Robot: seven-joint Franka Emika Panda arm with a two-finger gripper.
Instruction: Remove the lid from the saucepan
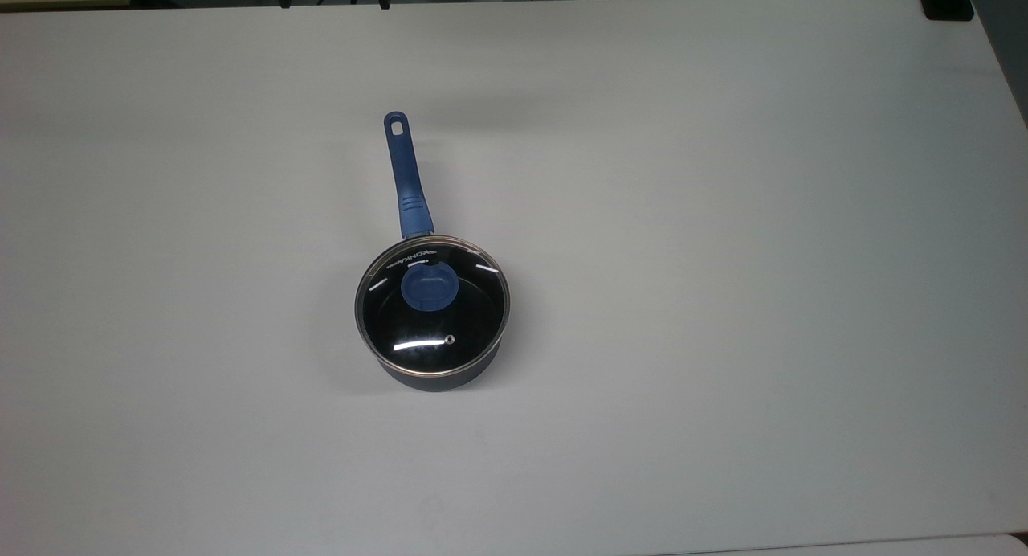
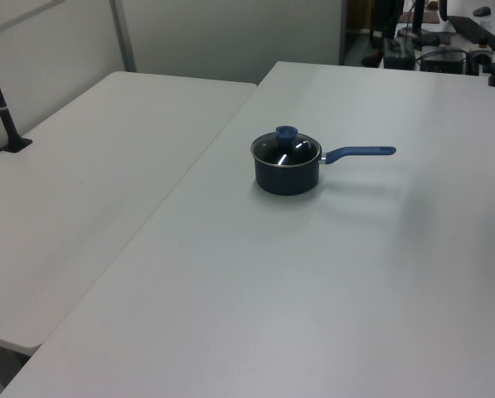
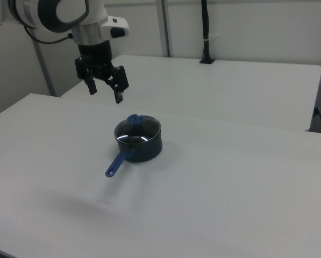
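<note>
The pan [image 1: 438, 343] stands on the white desk [image 1: 723, 259] with the lid [image 1: 432, 307] seated flat on its rim, so the lift has not begun. In the right view the tool [image 3: 104, 88] hangs above the pan and off toward the right view's left, well apart from it, fingers spread and grasping nothing.

The step in hand looks like the approach. The knob [image 1: 428, 287] at the lid's centre is the sensible place to grip: bring the tool over it, descend with the fingers straddling it, close, then lift straight up so the metal rim clears the pan without dragging it. The glass is probably slippery, so gripping the rim would be riskier.

The handle [image 1: 406, 178] runs from the pan toward the top view's top edge, away from the knob. A second desk [image 2: 89, 182] adjoins beyond the pan; a black post [image 3: 205, 32] stands on it, well apart from the pan. Nothing stands in the path down.
</note>
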